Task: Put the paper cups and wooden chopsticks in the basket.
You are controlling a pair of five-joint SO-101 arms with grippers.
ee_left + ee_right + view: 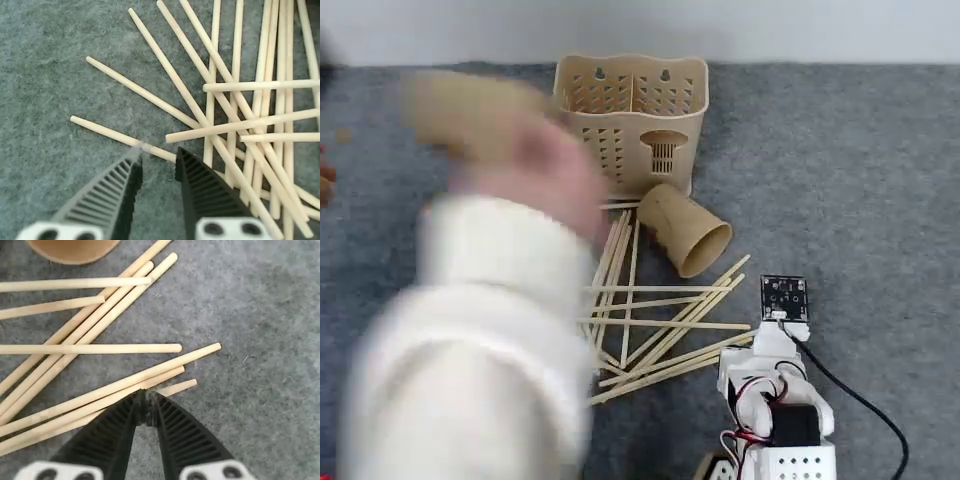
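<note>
Little of the task was judged done. Nothing was seen inside the basket point(620, 150), a cup point(685, 232) lay on its side just beside it, and the chopsticks point(100, 348) were scattered criss-cross over the mat point(840, 180).

The basket was moulded in beige plastic with slotted walls and a divider. The cup was of smooth tan paper, tapered. The sticks were of pale, round, bare wood, and the mat was of grey felt-like pile.

The left gripper point(158, 155) was held open over one stick. The right gripper point(146, 400) was closed, its ribbed jaws pressed together at the stick ends, with nothing visibly pinched.
</note>
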